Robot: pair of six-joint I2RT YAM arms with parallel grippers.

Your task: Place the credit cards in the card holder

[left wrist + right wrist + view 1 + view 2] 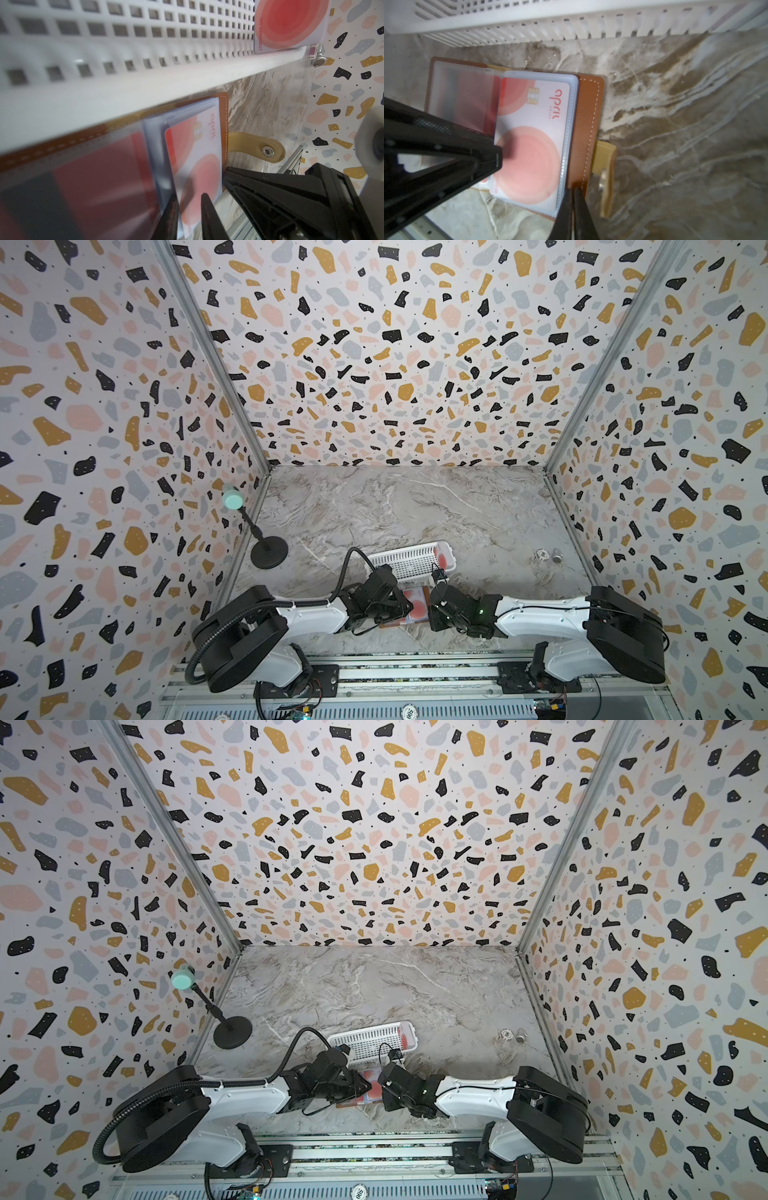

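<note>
Marble-patterned tabletop (415, 510) fills the floor of a booth with terrazzo-print walls. The card holder (589, 116) lies open near the front edge, between the two arms. A credit card (533, 133) sits most of the way into the clear sleeve on the holder's right page, with its spine-side edge sticking out. A reddish card (471, 99) shows blurred through the sleeve on the other page. The snap tab (606, 166) sticks out beyond the leather's outer edge, its snap end bent up.

The left gripper (188, 197) has its jaws a little apart, tips down on the face of the partly inserted card. The right gripper (572, 191) has its jaws together at the holder's near corner, where sleeve meets leather. Whether anything is pinched there I cannot tell.

Just behind the holder is the white slotted basket (403, 566), with a strip of marble between them. One more card (444, 559) rests at its right end.

Farther out, bare marble runs to the back wall. Two small metal pieces (548, 556) lie near the right wall. A black stand (269, 552) with a mint-green head stands by the left wall. The mounting rail (415, 672) borders the front.
</note>
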